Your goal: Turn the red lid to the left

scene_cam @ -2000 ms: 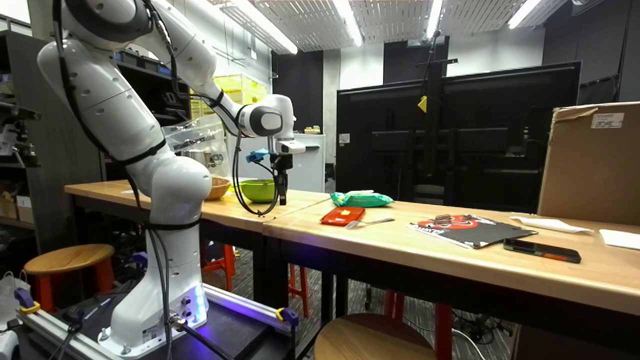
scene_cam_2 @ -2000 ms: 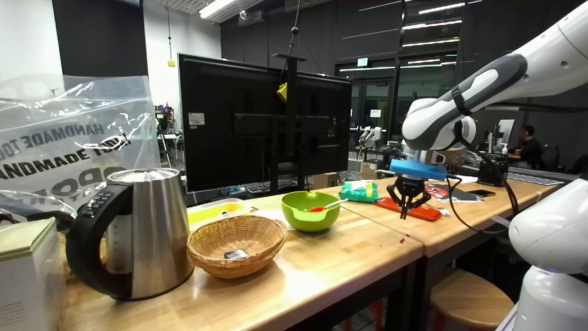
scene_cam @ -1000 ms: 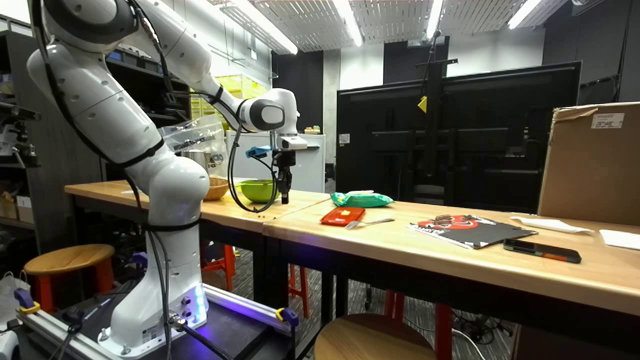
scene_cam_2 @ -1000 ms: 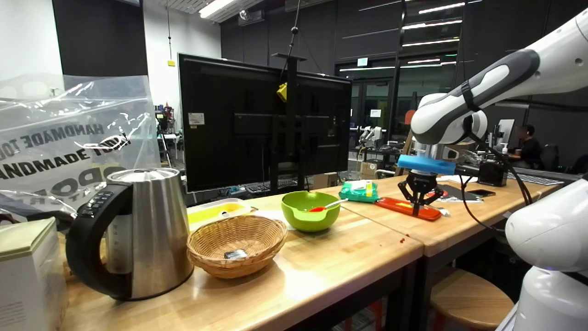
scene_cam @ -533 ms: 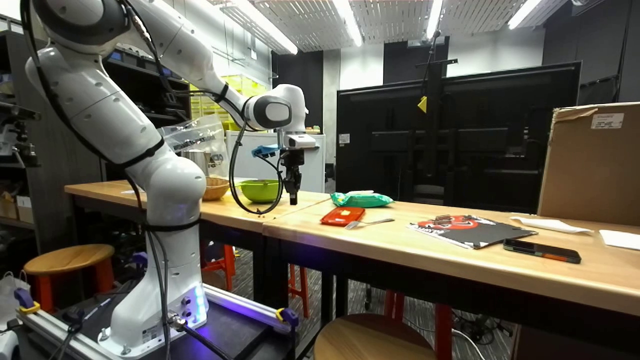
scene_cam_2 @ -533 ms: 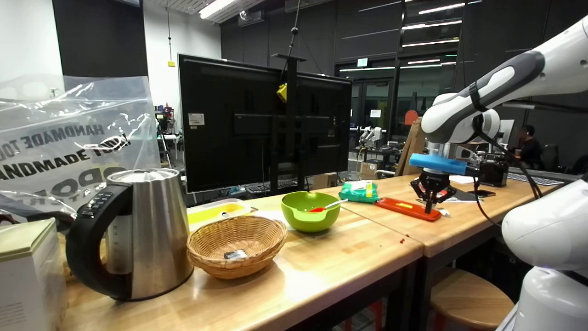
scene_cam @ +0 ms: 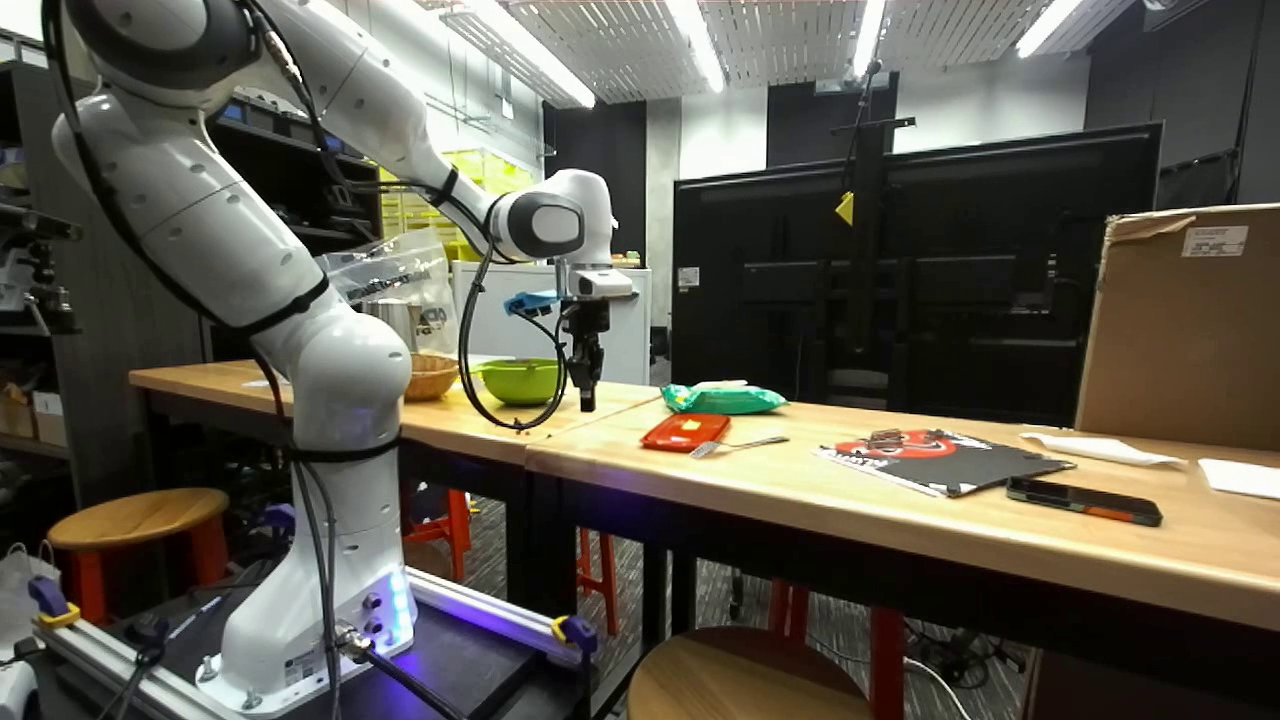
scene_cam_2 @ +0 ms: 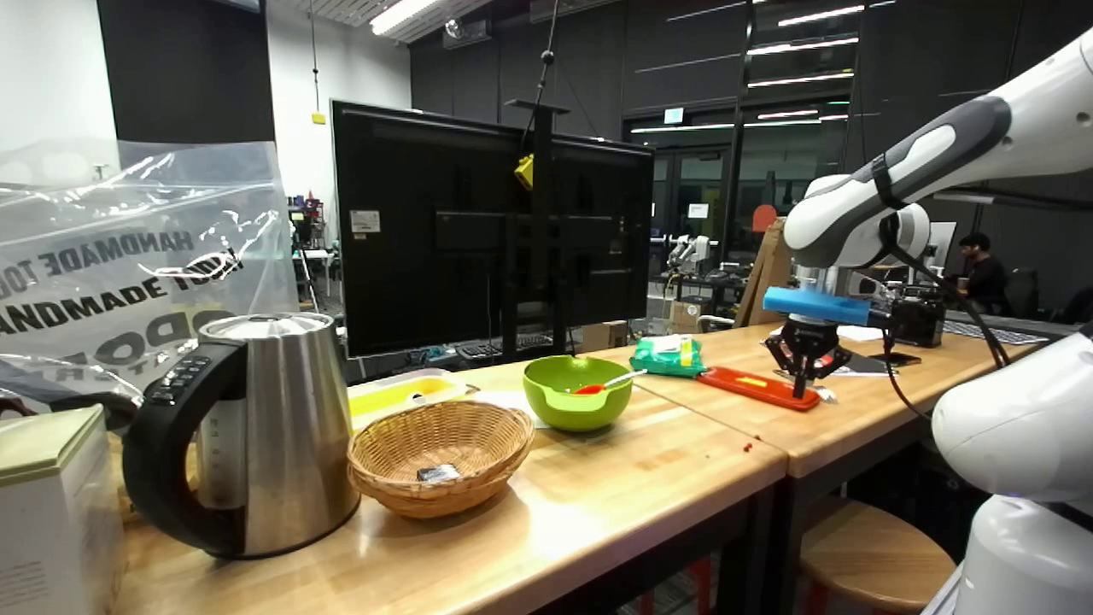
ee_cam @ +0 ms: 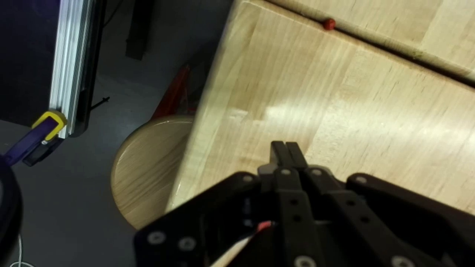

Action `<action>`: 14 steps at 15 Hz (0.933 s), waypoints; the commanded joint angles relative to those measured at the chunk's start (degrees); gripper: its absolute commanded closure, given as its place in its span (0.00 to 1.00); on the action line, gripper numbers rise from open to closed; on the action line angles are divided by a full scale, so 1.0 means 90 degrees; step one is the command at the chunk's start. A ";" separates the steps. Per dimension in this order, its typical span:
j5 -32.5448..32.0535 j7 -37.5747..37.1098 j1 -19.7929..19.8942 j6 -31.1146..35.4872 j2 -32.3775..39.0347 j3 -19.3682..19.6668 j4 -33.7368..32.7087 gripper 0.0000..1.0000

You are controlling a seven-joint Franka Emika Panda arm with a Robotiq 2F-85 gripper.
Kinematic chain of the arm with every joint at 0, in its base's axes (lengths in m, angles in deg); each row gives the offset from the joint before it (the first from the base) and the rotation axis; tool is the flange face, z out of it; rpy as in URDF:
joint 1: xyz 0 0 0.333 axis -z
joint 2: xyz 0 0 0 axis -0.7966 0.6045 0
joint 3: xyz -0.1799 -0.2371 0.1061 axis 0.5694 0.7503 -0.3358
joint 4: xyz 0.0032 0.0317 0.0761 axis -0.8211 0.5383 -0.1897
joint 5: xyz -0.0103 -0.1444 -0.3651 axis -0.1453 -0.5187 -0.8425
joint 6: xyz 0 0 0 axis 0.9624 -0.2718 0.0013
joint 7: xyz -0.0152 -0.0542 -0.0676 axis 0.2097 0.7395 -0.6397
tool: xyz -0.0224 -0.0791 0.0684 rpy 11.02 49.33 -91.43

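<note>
The red lid [scene_cam: 680, 436] is a low, flat red piece with a small yellow patch on top. It lies on the wooden table and also shows in an exterior view [scene_cam_2: 773, 394]. My gripper [scene_cam: 587, 408] points straight down above the table, left of the lid and apart from it in that view. In an exterior view the gripper [scene_cam_2: 799, 395] overlaps the lid's near end. In the wrist view the gripper [ee_cam: 285, 144] is shut with its fingertips together and nothing between them. A small red sliver shows through the linkage there; I cannot tell what it is.
A fork [scene_cam: 745, 446] lies against the lid. A teal-green packet [scene_cam: 730, 401] lies behind it. A green bowl [scene_cam_2: 568, 412], a wicker basket [scene_cam_2: 440, 500] and a kettle [scene_cam_2: 295, 427] stand on the table. Dark sheets [scene_cam: 960, 465] and a phone [scene_cam: 1085, 500] lie farther along.
My gripper has moved to the right in both exterior views over the two seconds, nearer the lid in one of them. It barely moved in the last half second. The lid has not moved.
</note>
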 commanded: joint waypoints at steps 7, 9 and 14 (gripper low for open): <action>0.0225 -0.0160 -0.0515 -0.0550 -0.0766 -0.0478 0.0102 0.57; 0.0486 -0.0447 -0.0979 -0.0958 -0.1034 -0.0937 0.0091 0.44; 0.0529 -0.1033 -0.1608 -0.1325 -0.1243 -0.1624 -0.0010 0.10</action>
